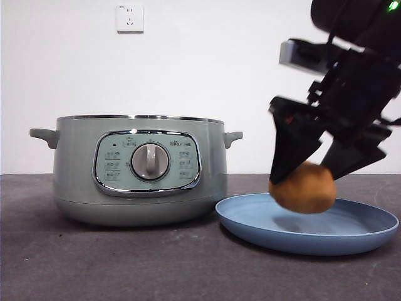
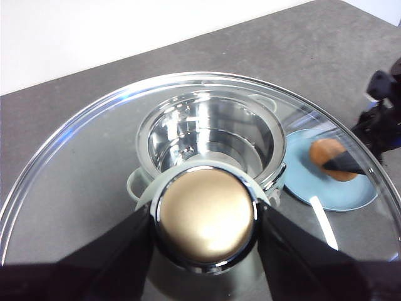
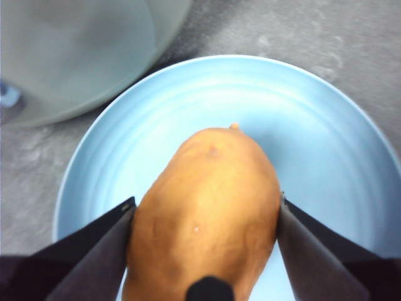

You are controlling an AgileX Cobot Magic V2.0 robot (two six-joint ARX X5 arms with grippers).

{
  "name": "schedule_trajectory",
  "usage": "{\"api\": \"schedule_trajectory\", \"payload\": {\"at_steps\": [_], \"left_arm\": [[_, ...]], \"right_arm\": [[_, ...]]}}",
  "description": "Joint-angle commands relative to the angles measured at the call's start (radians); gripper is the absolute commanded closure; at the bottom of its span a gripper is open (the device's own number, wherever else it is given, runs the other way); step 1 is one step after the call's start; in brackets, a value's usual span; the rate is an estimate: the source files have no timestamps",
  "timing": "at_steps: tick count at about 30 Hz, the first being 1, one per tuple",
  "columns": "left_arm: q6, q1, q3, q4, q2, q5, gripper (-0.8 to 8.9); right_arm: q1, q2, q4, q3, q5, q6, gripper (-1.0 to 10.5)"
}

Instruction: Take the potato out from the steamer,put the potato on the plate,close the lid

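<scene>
- While the right gripper [image 1: 313,168] is clamping the potato [image 1: 303,187] just above the plate [image 1: 351,241], the steamer [image 1: 138,169] is sitting uncovered at left.
- Left gripper [image 2: 203,219] is squeezing the lid [image 2: 81,182] by its knob, high over the steamer.

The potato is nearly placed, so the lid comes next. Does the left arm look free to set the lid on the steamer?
Probably yes: the left gripper holds the lid above the open, empty steamer.

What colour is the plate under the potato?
Light blue; the plate shows best in the right wrist view.
</scene>
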Motion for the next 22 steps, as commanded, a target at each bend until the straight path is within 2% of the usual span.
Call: {"api": "schedule_trajectory", "payload": {"at_steps": [1,5,8,11,12,14,17,22], "left_arm": [[0.004,0.002,0.016,0.052,0.002,0.018,8.22],[0.005,0.002,0.016,0.060,0.031,0.019,8.22],[0.005,0.002,0.016,0.083,0.066,0.045,8.22],[0.005,0.000,0.016,0.122,0.109,0.072,8.22],[0.010,0.000,0.016,0.137,0.128,0.073,8.22],[0.018,0.000,0.016,0.159,0.163,0.089,8.22],[0.020,-0.001,0.016,0.199,0.229,0.122,8.22],[0.029,-0.015,0.016,0.293,0.354,0.121,8.22]], "right_arm": [[-0.006,0.043,0.018,-0.010,-0.003,0.010,9.6],[-0.011,0.083,0.019,-0.010,-0.003,0.011,9.6],[-0.016,0.089,0.014,-0.010,-0.001,0.031,8.7],[-0.016,0.089,0.014,-0.010,-0.001,0.034,6.2],[-0.016,0.089,0.011,-0.010,-0.001,0.039,4.9],[-0.016,0.089,0.007,-0.010,-0.001,0.040,3.8],[-0.016,0.087,0.008,-0.009,0.000,0.040,3.7],[-0.020,0.069,0.011,0.004,0.004,0.040,3.7]]}}
